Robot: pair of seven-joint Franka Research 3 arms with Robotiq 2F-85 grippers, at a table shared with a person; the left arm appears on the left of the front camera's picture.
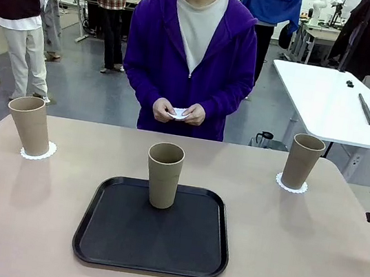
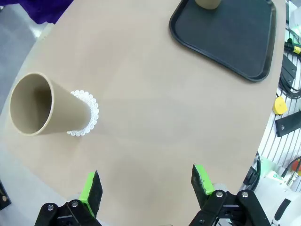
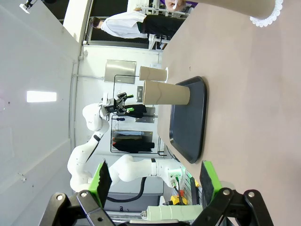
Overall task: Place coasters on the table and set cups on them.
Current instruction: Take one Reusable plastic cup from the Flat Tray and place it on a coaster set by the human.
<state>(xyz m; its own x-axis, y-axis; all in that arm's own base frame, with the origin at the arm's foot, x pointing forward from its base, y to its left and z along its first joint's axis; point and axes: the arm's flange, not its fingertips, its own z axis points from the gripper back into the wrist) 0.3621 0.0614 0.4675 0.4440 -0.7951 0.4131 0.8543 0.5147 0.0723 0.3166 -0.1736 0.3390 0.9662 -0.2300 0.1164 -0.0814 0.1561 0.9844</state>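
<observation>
Left hand: the left hand [image 2: 146, 183] hangs over the bare near part of the counter [image 1: 293, 252], low in its own view. Its green-padded fingers stand wide apart with nothing between them.
Right hand: the right hand [image 3: 154, 176] is spread open too and grips nothing. The counter runs sideways down the right of its view.
Left cup: the left cup [image 1: 29, 124] stands upright at the left of the front view, with its base on the left coaster [image 1: 38, 152]. The lacy rim of that coaster peeks out around the base.
Right cup: the right cup [image 1: 303, 161] is upright at the right of the frame on the right coaster [image 1: 291, 186]. It is well apart from the other cups.
Middle cup: the middle cup [image 1: 164, 174] is upright at the centre of the frame, inside the black tray [image 1: 149, 258] and near its far edge. No coaster shows under it.
Tray: it lies flat on the counter at lower centre, between the two outer cups.
Person: the person [image 1: 192, 56] stands at the far side at top centre. Both of the person's hands are together at the waist, holding a small white paper [image 1: 178, 114]. It is too small to tell what it is.
</observation>
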